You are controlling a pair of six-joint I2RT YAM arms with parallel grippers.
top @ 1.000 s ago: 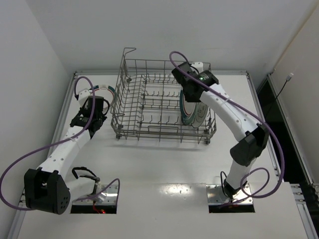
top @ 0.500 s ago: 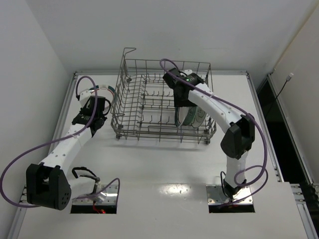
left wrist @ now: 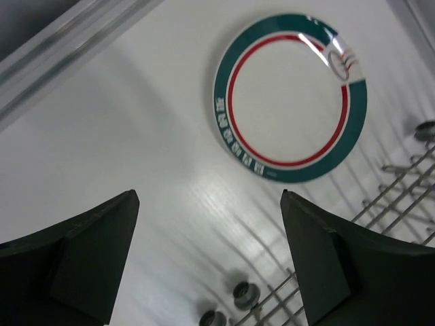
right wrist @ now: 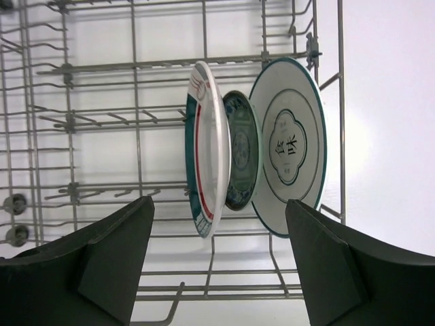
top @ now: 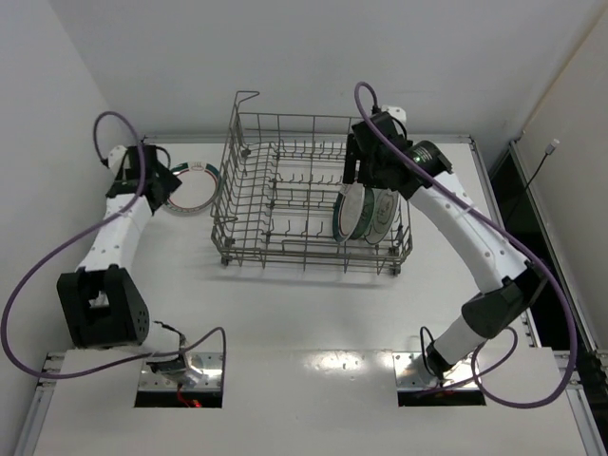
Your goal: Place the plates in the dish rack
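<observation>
From above, the large rectangular grey metal wire dish rack (top: 233, 195) stands in the middle of the white surface (top: 313, 313). A group of three upright plates (top: 363, 213) sits on edge at its right end, packed close together. The right tool (top: 359, 173) hovers above that end of the rack, apart from the plates. Just beside the rack's left wall, a round white plate with green and red rim rings (top: 190, 186) lies flat on the surface, and the left tool (top: 159, 182) hangs near its left edge.

The left wrist camera looks down on that flat plate, which lies near the rack's feet and lower wires. The left tool's fingers (left wrist: 92, 248) are spread wide with only bare surface between them, so the tool is open, carries nothing, and stands short of the plate.

The right wrist camera tells the racked plates apart. There is a second white plate with green and red rim rings (right wrist: 204, 170), a smaller teal patterned plate (right wrist: 243, 159) in the middle, and a white plate with a thin dark rim (right wrist: 291, 146) nearest the rack's end wall. All three stand on edge among the prongs; whether they touch cannot be told. The right tool's fingers (right wrist: 109, 258) are parted and hold nothing.

Three of the four plates look loaded, leaving the flat one; the left arm seems placed to take it
</observation>
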